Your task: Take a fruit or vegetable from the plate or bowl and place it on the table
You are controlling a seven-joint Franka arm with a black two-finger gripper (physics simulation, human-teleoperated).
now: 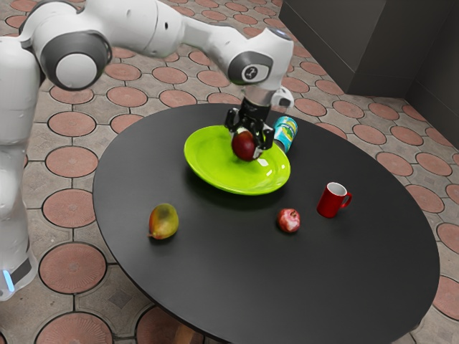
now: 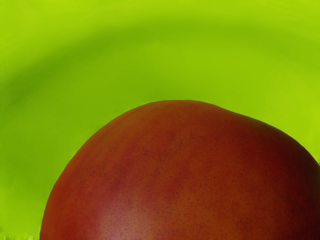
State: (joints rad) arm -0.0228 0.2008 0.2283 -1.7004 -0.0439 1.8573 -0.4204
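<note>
Green plate (image 1: 208, 166), black hand (image 1: 249, 141), dark red fruit (image 1: 244, 146) together

The round dark table (image 1: 222, 265) carries everything. Toward its far side lies the broad green plate, with the black hand low over it. A blue-green can (image 1: 287, 127) is just beside the plate's rim, near the hand. The red mug (image 1: 330, 201) stands upright, apart from the plate; the yellow-green mango (image 1: 164, 221) lies toward the exterior view's left. The task's dark red fruit is at the hand, over the plate; whether it is pinched, I cannot tell. Smallest is the pinkish-red fruit (image 1: 289, 220), near the mug.
</note>
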